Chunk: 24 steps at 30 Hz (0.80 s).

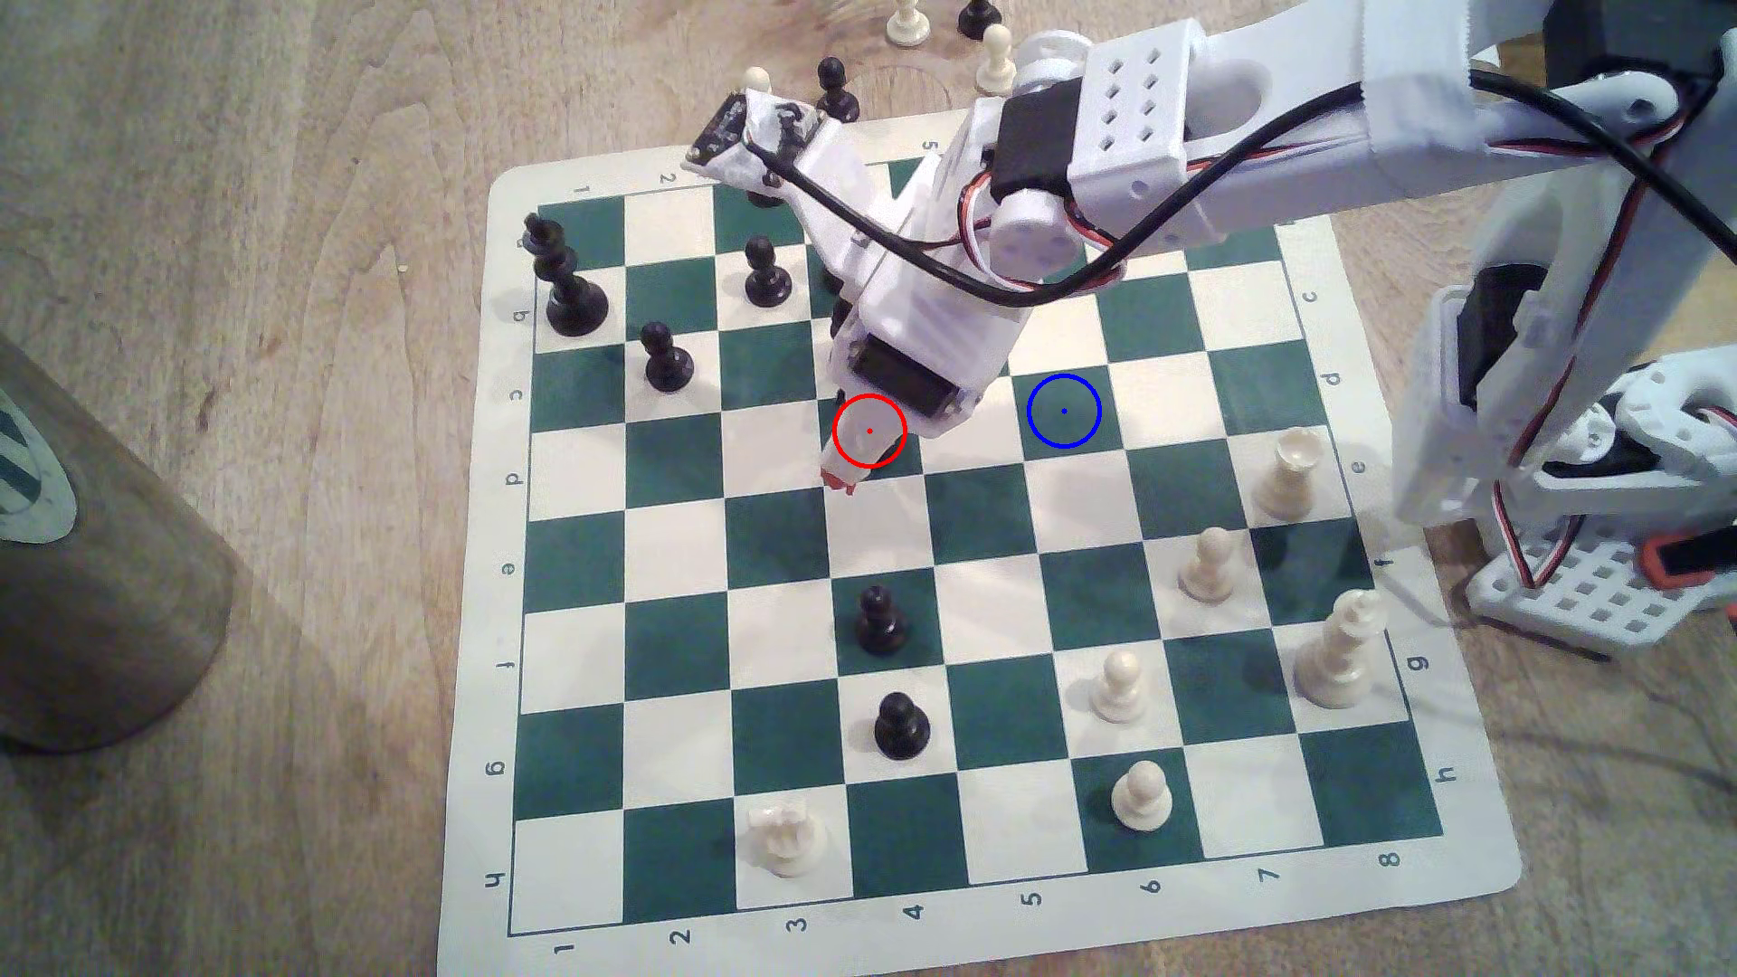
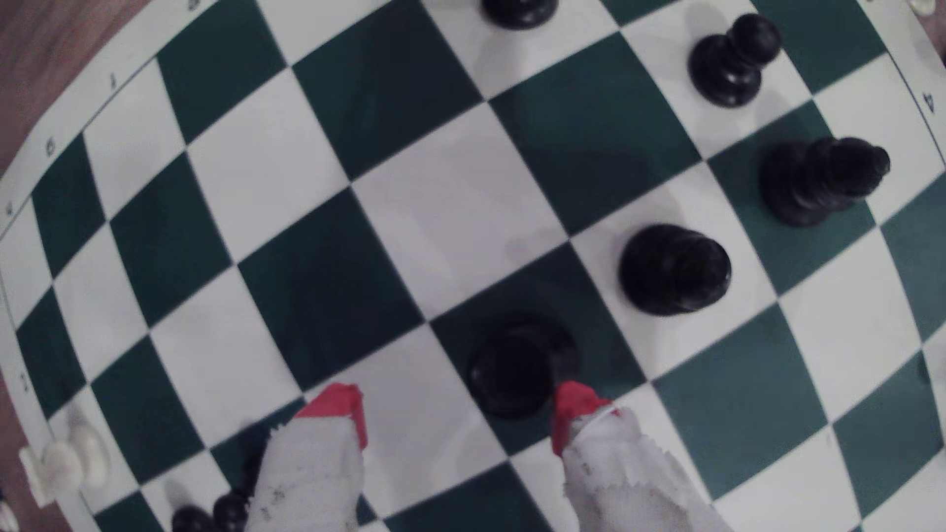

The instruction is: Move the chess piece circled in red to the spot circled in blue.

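Hovering spread, claw [image 2: 458, 414] beside chess piece [image 2: 517, 366].

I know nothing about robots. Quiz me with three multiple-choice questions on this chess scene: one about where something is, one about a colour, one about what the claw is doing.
1. In the exterior view, where is the blue-ringed spot relative to the red ring?
A. To its right
B. To its left
C. On the same square

2. What colour are the gripper's fingertips?
A. Blue
B. Red
C. Black

3. The gripper's jaws are:
A. shut on the black rook
B. shut on a white pawn
C. open, with the rook not clamped

Answers: A, the blue ring sits two squares to the right; B, both tips show red in the wrist view; C, a wide gap separates the tips.
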Each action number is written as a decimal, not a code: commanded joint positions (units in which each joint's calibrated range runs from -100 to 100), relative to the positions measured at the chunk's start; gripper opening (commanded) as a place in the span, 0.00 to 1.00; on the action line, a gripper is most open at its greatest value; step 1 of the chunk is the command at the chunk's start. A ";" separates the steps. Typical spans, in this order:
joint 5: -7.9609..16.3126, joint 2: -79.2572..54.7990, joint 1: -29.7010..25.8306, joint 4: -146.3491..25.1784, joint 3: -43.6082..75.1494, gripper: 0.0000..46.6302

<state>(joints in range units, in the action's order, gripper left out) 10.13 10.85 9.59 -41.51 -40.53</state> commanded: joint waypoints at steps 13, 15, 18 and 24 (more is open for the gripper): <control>-0.63 -1.68 1.64 2.53 4.45 0.41; -0.63 -1.77 1.72 2.86 4.45 0.41; -0.73 -1.77 1.95 3.59 4.45 0.41; -0.88 -2.45 2.34 4.09 4.54 0.32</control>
<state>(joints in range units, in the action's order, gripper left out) 9.45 7.83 11.50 -38.01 -40.53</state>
